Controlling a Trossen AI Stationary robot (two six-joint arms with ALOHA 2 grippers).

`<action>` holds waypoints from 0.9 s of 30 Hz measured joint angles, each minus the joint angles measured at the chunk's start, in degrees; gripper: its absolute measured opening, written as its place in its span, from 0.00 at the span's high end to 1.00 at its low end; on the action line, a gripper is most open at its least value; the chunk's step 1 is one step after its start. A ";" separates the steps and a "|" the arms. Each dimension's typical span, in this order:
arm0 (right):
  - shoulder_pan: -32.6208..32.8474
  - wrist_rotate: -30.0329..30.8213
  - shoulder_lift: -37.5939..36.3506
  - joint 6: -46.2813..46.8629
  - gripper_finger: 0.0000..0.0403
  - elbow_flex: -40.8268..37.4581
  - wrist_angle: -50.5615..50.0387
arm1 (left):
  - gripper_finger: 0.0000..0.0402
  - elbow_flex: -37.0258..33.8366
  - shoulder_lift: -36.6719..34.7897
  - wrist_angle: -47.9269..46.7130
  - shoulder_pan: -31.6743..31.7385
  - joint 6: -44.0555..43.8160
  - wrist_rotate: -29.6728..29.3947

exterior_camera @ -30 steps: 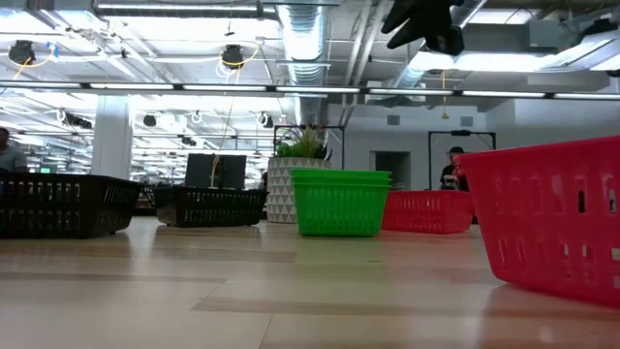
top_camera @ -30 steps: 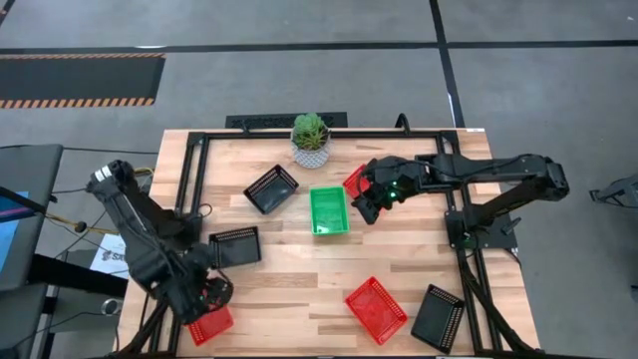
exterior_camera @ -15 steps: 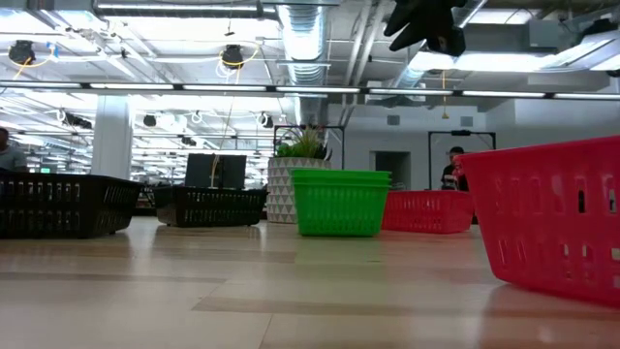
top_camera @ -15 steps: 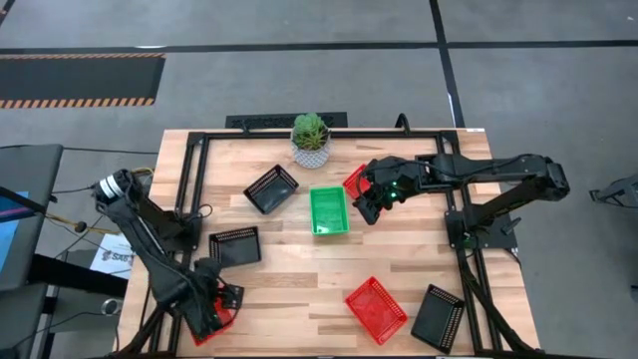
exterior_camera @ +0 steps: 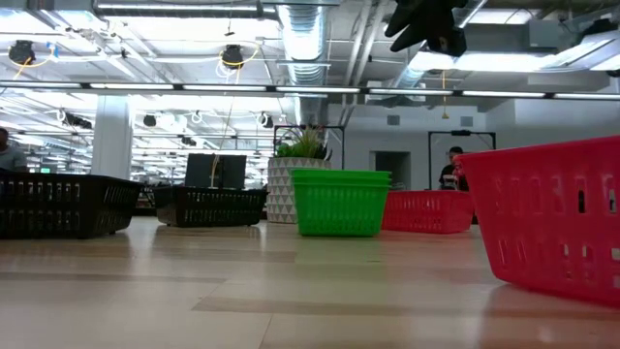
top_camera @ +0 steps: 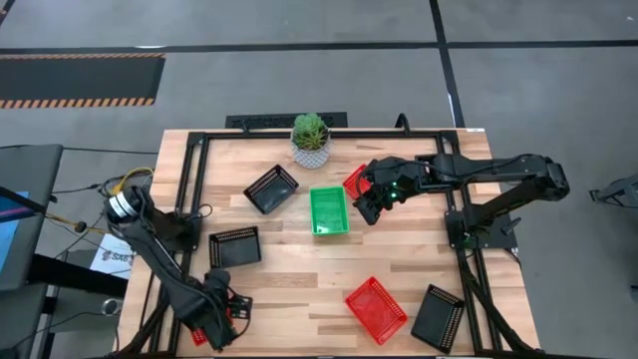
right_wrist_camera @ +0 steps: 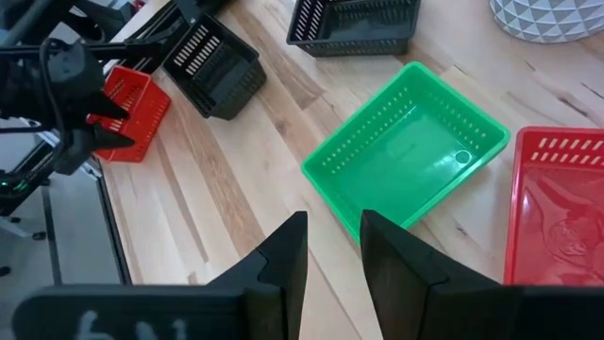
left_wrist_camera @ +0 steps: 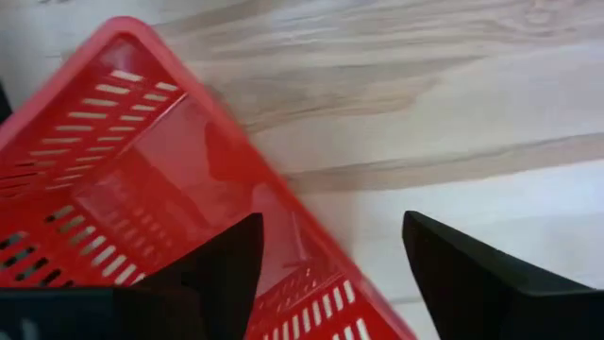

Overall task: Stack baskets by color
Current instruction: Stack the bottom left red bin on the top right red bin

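The left gripper [left_wrist_camera: 326,274] stands spread, one dark finger inside and one outside the near wall of a small red rectangular plastic mesh basket [left_wrist_camera: 142,198], straddling it without yet pinching. In the high view this red basket [top_camera: 204,329] sits at the table's front edge, well away from the white-potted green plant [top_camera: 310,137] at the back, and mostly hidden under the arm.

The step in hand looks like taking up this red basket to start the red stack. The next move calls for closing on the wall, lifting clear, and carrying the basket to another red one.

The right gripper [right_wrist_camera: 332,247] hangs in the air with its fingers a little apart, holding nothing, above the gap between the stacked green mesh baskets [top_camera: 329,211] just in front of the plant and a second red basket [top_camera: 355,179] beside it.

A third red basket [top_camera: 376,309] lies near the front, with a black mesh basket [top_camera: 439,317] next to it. Two more black baskets [top_camera: 271,188] [top_camera: 235,246] lie apart, to the left arm's side of the plant. The green stack appears done; red and black are not yet stacked.
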 joint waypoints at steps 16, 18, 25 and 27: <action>0.00 -0.33 0.00 0.29 0.70 0.00 -0.27 | 0.98 0.09 2.23 10.84 -0.04 12.84 0.64; 0.00 -0.89 0.00 0.35 0.70 0.00 -0.26 | 0.98 0.99 2.23 13.54 -0.04 17.81 1.07; -0.02 -2.79 0.00 0.17 0.70 0.00 -0.27 | 1.00 8.60 2.21 11.58 -0.04 40.00 5.14; -0.02 -2.81 0.00 -0.09 0.70 0.00 -0.27 | 1.00 10.44 2.18 6.63 0.15 45.99 4.35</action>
